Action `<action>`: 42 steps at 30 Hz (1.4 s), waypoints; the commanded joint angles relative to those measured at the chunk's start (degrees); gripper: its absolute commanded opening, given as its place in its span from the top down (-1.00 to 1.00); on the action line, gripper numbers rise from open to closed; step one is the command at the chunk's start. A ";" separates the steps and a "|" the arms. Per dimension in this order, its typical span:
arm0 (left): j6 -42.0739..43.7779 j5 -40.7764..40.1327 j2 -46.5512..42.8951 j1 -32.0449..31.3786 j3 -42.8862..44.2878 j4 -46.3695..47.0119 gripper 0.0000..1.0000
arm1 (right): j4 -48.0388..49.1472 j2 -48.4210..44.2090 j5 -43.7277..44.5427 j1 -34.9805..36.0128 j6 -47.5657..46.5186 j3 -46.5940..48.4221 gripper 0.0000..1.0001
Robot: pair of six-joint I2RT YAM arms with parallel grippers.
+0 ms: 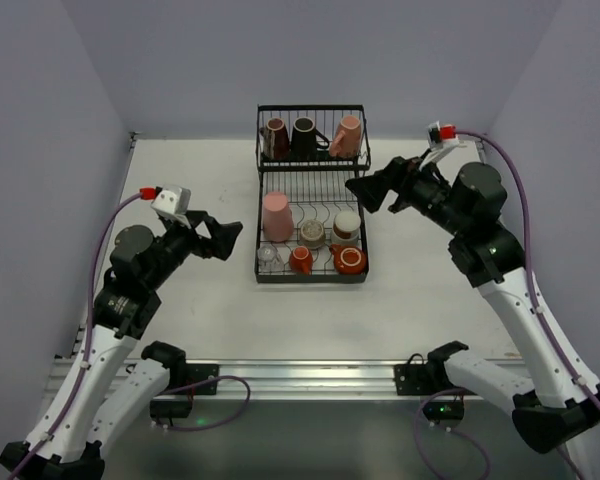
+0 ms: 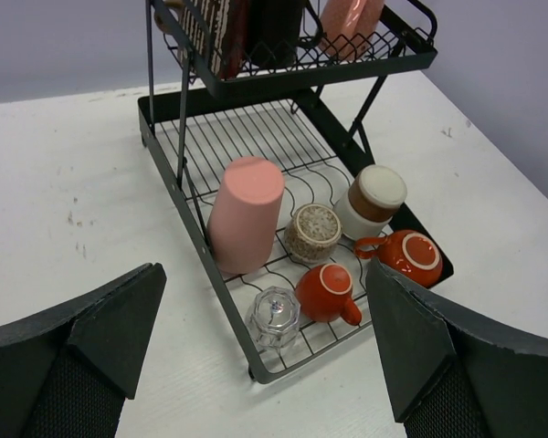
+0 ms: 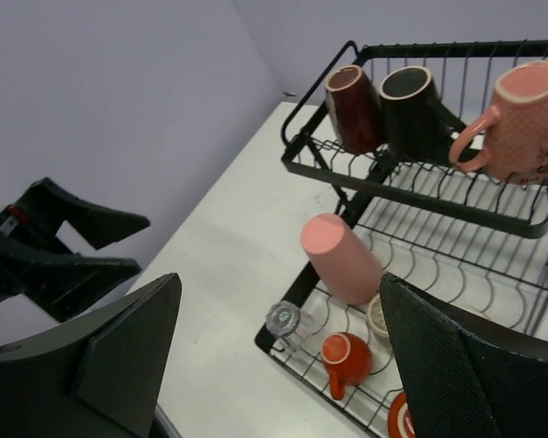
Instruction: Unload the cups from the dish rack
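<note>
"What shows from above?"

"My left hand and right hand hang wide open and empty on either side of the black wire two-tier dish rack, which sits mid-frame on the white desk."

"And from the left wrist?"

"At centre, the lower tray holds a tall pink tumbler, a clear glass, a speckled beige cup and a small orange-red mug."

"And from the right wrist?"

"At upper right, a brown mug, a black mug and a pink mug lie in the raised basket."

White table with small scuff marks, pale lilac walls, metal rail along near edge
</note>
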 commanded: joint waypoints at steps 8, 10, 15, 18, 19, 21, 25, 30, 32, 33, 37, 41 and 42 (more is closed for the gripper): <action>0.65 0.58 -1.49 -1.62 -0.63 -1.14 -1.00 | -14.72 20.69 28.07 4.65 -8.22 27.35 -0.59; 0.65 -1.17 -1.31 -2.41 -0.55 -1.40 -1.00 | -15.43 23.69 33.96 5.44 -7.96 31.84 -0.50; 0.30 -2.50 -0.70 -3.65 -0.55 -1.67 -1.00 | -14.82 32.40 42.59 6.85 -5.50 39.14 -0.47; 0.30 -2.85 -0.96 -4.35 -0.63 -1.75 -1.00 | -17.36 38.53 44.00 7.11 -4.88 45.62 -0.44; 0.21 -3.29 -1.13 -4.53 -0.55 -1.84 -1.00 | -18.94 39.95 45.13 7.55 -5.31 47.13 -0.41; 0.21 -3.73 -1.48 -4.96 -0.46 -2.02 -1.00 | -19.74 42.24 45.67 8.08 -5.93 49.77 -0.38; 0.30 -4.08 -1.93 -5.84 -0.46 -2.19 -1.00 | -20.79 47.16 47.42 8.43 -6.81 51.54 -0.31; 0.13 -4.26 -2.54 -7.07 -0.55 -2.19 -1.00 | -24.31 53.49 49.27 8.52 -7.78 59.08 -0.29; 0.21 -4.52 -2.80 -7.34 -0.46 -2.28 -1.00 | -25.19 55.95 49.89 8.52 -7.69 60.50 -0.34; 0.21 -4.61 -3.07 -7.51 -0.46 -2.37 -1.00 | -25.19 56.57 50.58 8.52 -7.69 61.20 -0.38; 0.21 -4.96 -3.07 -8.30 -0.55 -2.54 -1.00 | -25.54 58.77 53.58 8.35 -7.60 61.91 -0.44; 0.21 -5.05 -2.72 -9.10 -0.37 -2.46 -1.00 | -25.28 59.13 54.99 8.35 -7.08 60.51 -0.43; 0.21 -4.96 -2.72 -9.27 -0.37 -2.46 -1.00 | -25.19 59.39 54.99 8.35 -7.08 60.51 -0.44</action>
